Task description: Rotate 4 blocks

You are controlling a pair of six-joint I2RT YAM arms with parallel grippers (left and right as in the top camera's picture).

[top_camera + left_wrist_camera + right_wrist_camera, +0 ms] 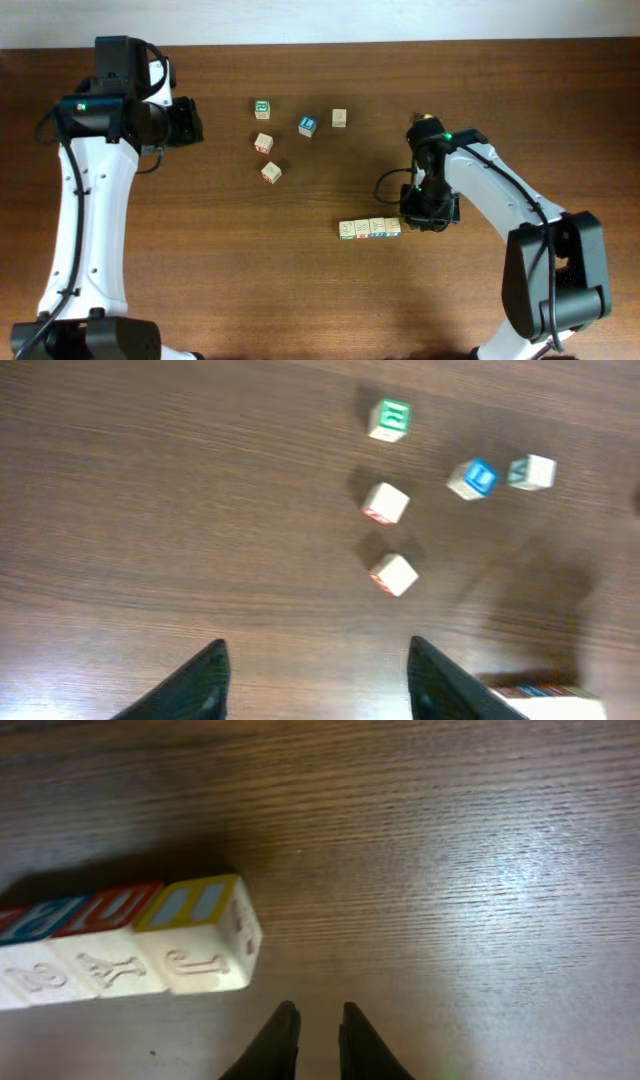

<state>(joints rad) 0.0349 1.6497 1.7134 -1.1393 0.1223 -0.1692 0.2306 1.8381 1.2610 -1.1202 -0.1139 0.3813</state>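
Left gripper (315,648): your fingers (195,685) stand well apart, with bare wood between them and nothing held
Right gripper (318,1012): your fingers (282,1040) are drawn almost together with only a sliver of gap, and nothing is gripped
4 blocks (370,228): one touching row flat on the table, just beside your right fingers and well apart from your left ones
End cube (205,935): ahead and left of your right fingertips, clear of them; yellow-edged far side, a J on the top
Green-faced cube (389,418): farthest ahead of your left fingers
Blue-faced cube (472,478): ahead, past the right-hand finger, with a pale cube (531,471) just beside it
Red-marked cube (385,502): ahead, between the finger lines; a nearer red-marked cube (394,574) sits just below it
Table (200,250): dark brown wood grain
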